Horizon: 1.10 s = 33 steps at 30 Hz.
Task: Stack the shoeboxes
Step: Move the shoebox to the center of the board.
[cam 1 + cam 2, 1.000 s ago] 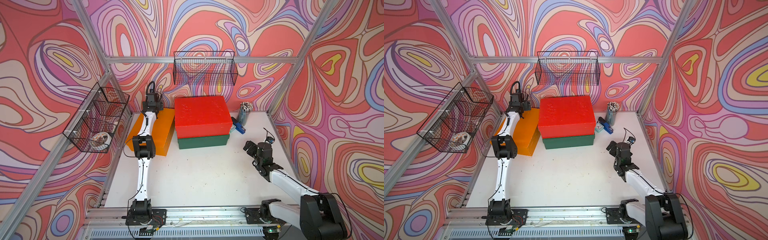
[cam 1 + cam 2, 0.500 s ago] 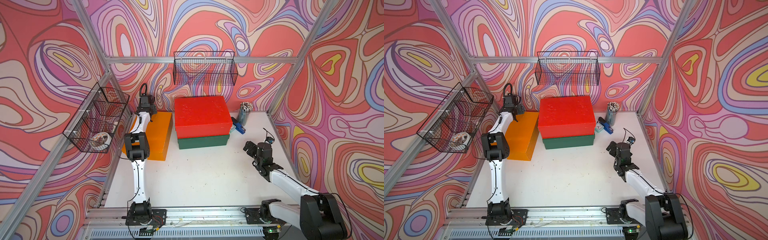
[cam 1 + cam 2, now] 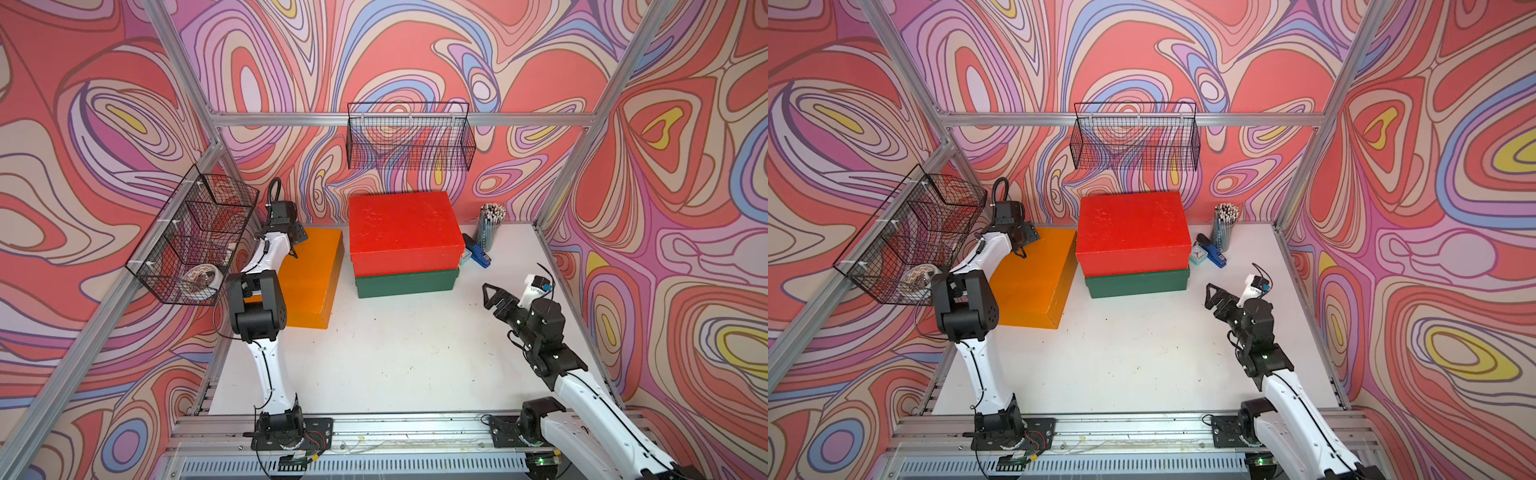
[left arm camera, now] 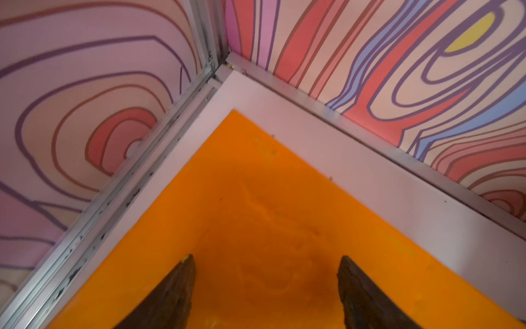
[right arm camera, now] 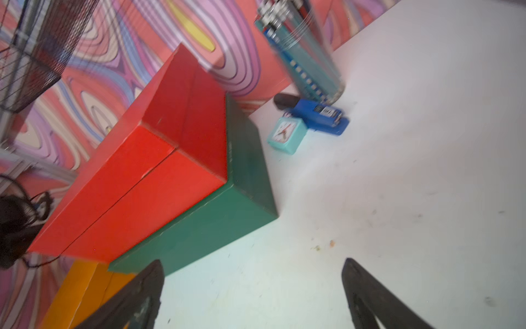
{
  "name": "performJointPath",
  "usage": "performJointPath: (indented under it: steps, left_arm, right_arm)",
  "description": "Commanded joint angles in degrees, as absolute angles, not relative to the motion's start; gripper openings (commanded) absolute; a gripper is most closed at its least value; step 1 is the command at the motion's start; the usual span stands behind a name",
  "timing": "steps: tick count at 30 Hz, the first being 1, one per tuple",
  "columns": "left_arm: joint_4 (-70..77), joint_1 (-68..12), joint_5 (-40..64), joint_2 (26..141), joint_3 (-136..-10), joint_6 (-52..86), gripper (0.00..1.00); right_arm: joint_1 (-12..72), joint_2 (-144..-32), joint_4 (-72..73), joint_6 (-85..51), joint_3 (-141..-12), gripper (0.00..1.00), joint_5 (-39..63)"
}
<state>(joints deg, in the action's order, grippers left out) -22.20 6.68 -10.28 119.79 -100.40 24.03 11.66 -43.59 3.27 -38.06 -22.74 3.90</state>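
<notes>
A red shoebox (image 3: 403, 224) (image 3: 1129, 228) lies on a dark green shoebox (image 3: 407, 282) (image 3: 1138, 282) at the back middle of the table. An orange shoebox (image 3: 311, 274) (image 3: 1034, 278) lies alone on the table to their left. My left gripper (image 3: 293, 245) (image 3: 1023, 243) hangs over the orange box's far left corner. In the left wrist view this gripper (image 4: 267, 257) is open, with only the orange lid (image 4: 256, 213) between its fingers. My right gripper (image 3: 490, 297) (image 3: 1210, 296) (image 5: 253, 261) is open and empty over bare table at the right, pointing at the stack.
A pencil cup (image 3: 490, 226), a blue stapler (image 3: 478, 253) and a small teal clock (image 5: 286, 135) stand right of the stack. A wire basket (image 3: 409, 137) hangs on the back wall. Another basket (image 3: 195, 241) on the left wall holds a tape roll (image 3: 201, 278).
My left gripper has moved toward the front of the table and a little left, and its jaws have narrowed somewhat. The orange box has turned slightly. The right arm has raised and turned its gripper a little.
</notes>
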Motion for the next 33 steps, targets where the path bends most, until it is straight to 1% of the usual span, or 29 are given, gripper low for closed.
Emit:
performJointPath:
  steps: [1, 6, 10, 11, 13, 17, 21, 23, 28, 30, 31, 33]
  left_arm:
    - [-28.8, 8.1, -7.3, 117.6, -92.2, 29.2, 0.77]
    - [-25.4, 8.3, -5.9, 109.3, -81.7, 30.6, 0.78]
    - [-23.9, 8.7, -7.9, 103.6, -78.1, 29.6, 0.80]
    - [-23.5, 9.2, -9.0, 102.6, -77.4, 29.4, 0.81]
    - [-23.0, 10.8, -11.0, 101.7, -76.7, 29.3, 0.82]
    - [-22.1, 14.2, -13.4, 102.1, -76.6, 28.9, 0.82]
    - [-18.1, 14.7, -16.8, 102.5, -75.7, 25.6, 0.86]
    - [-16.3, 14.6, -20.4, 103.2, -75.1, 23.9, 0.88]
    - [-15.6, 14.7, -24.6, 106.0, -75.0, 19.5, 0.91]
    - [-15.6, 14.8, -23.9, 107.7, -75.7, 19.6, 0.92]
    - [-18.8, 14.9, -22.4, 108.5, -77.6, 20.9, 0.91]
    - [-20.8, 14.5, -15.8, 107.9, -77.0, 22.8, 0.90]
  right_arm:
    - [21.4, -43.2, 1.3, -38.6, -22.5, 0.98, 3.3]
    - [42.9, -50.2, 4.5, -38.0, -25.7, 0.97, -8.1]
    - [61.3, -60.5, 8.5, -36.5, -30.7, 0.97, -20.2]
    - [65.1, -63.6, 9.4, -35.8, -32.7, 0.97, -22.5]
    - [69.1, -69.9, 11.4, -35.1, -36.0, 0.97, -22.7]
    - [69.8, -78.5, 14.9, -35.2, -40.2, 0.96, -18.2]
    - [69.8, -81.1, 18.5, -34.2, -40.8, 0.97, -16.8]
    - [69.8, -82.0, 20.1, -33.7, -40.9, 0.97, -15.5]
    - [69.8, -83.0, 23.5, -32.9, -40.0, 0.97, -13.4]
    - [69.9, -83.5, 25.2, -32.1, -39.6, 0.98, -12.5]
    - [69.9, -84.0, 25.6, -31.6, -39.9, 0.98, -12.3]
    - [69.9, -85.2, 24.8, -31.1, -41.1, 0.98, -12.9]
